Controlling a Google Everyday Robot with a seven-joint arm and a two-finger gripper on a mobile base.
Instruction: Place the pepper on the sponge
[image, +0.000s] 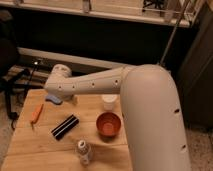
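While the white arm (100, 82) is stretching across the table (25, 145), its gripper (66, 95) is hanging just right of the sponge (54, 99), claw spread and released, nothing showing in it. Right of the sponge, the red bowl (108, 124) and white cup (108, 101) are sitting well clear of it; the striped bar (65, 126) is lying in front of it. The pepper (36, 113) is lying on the wood, left and in front of the sponge, not touching it. Looking light, firm and slick, it is asking for a pinch across its thicker middle; nothing is standing between it and the sponge
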